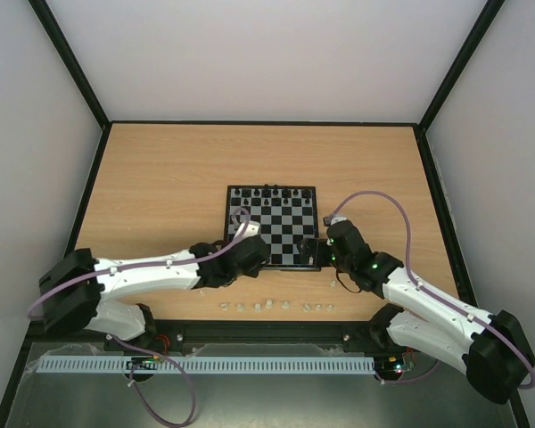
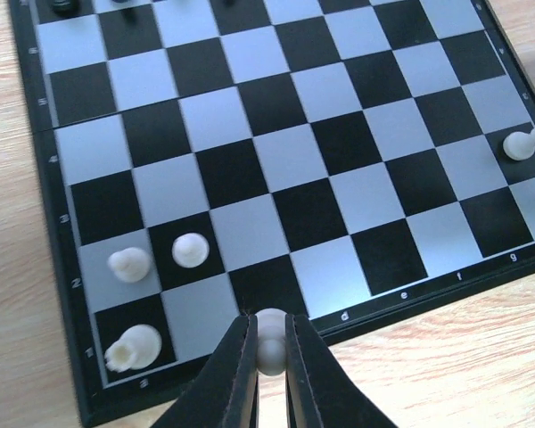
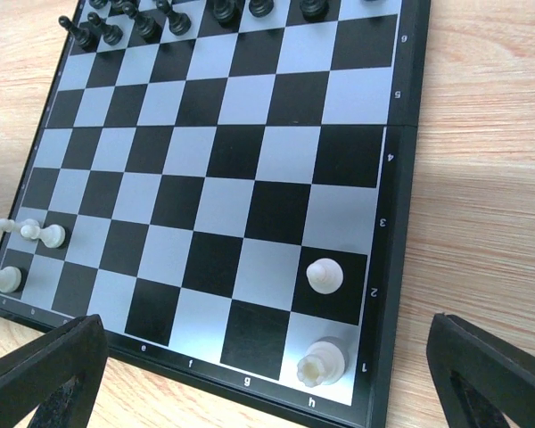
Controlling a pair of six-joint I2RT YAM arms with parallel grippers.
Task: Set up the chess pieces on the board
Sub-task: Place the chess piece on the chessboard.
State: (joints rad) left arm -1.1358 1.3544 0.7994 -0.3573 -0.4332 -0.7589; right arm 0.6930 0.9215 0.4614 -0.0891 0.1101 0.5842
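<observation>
Held piece (image 2: 270,349): tiny, pale, plastic-looking. I judge it featherlight, rigid, smooth, and easy to squirt out or topple, so best pinched across the body just under the round head, as here. It sits at the near edge of the board (image 2: 428,292) by the c1 square; touching down or not, can't tell. Left gripper (image 2: 269,319) is clamped on it. Right gripper (image 3: 263,330) hangs by the h corner, fingers wide apart, nothing in them. Counts: five white pieces on the board, namely a1 rook (image 2: 132,348), a2 pawn (image 2: 129,264), b2 pawn (image 2: 189,250), h1 rook (image 3: 323,361), h2 pawn (image 3: 324,275). One more in the gripper. About eight loose ones (image 1: 269,304) lie in a row on the table (image 1: 160,178) just before the board, too small to count surely. Black pieces (image 3: 147,24) crowd the far ranks, number unclear.
</observation>
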